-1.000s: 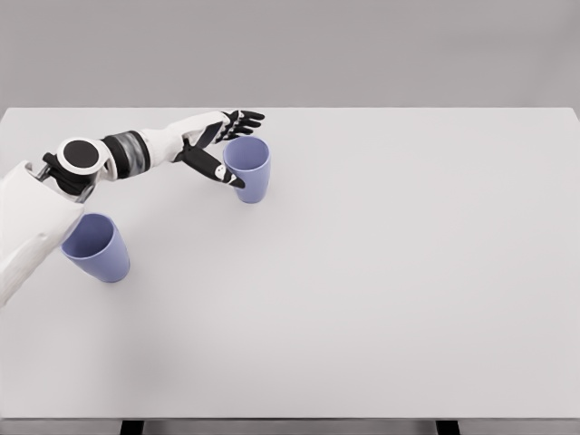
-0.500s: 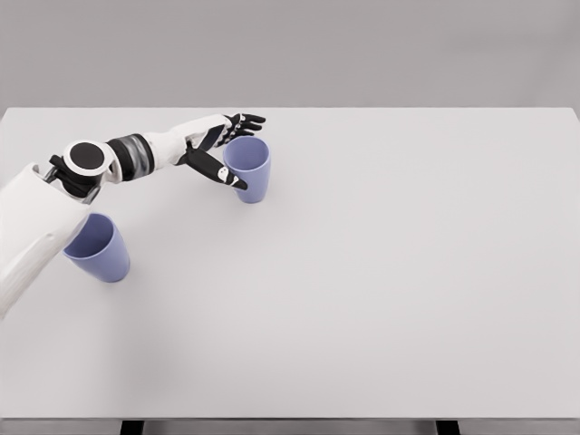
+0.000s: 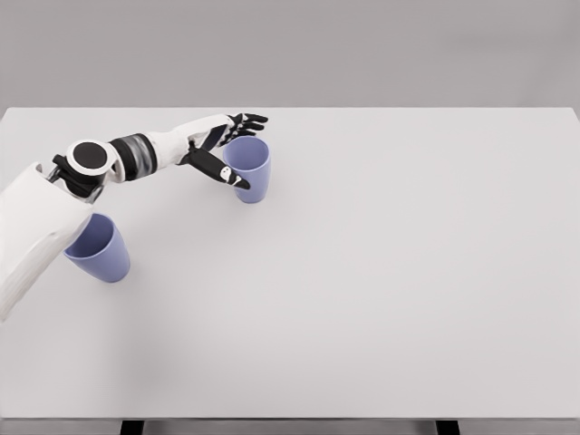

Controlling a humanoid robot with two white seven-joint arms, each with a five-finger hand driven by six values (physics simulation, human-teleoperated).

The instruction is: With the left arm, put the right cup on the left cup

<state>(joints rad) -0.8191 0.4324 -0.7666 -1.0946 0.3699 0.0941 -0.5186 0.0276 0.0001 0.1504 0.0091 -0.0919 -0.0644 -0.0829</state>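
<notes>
Two lavender-blue cups stand upright on the white table (image 3: pixel 381 272). The right cup (image 3: pixel 250 170) is at the upper left of the middle. The left cup (image 3: pixel 96 248) is near the left edge, partly behind my left upper arm. My left hand (image 3: pixel 231 149) is open around the right cup's left side: the fingers (image 3: pixel 245 120) reach past the rim at the back and the thumb (image 3: pixel 227 175) lies across the cup's front left. I cannot tell whether they touch the cup. The right arm does not show.
The table's far edge runs just behind the hand. The left upper arm (image 3: pixel 136 152) spans from the left edge over the left cup's top.
The left hand and forearm have crept slightly right toward the right cup. Both cups stay where they were.
</notes>
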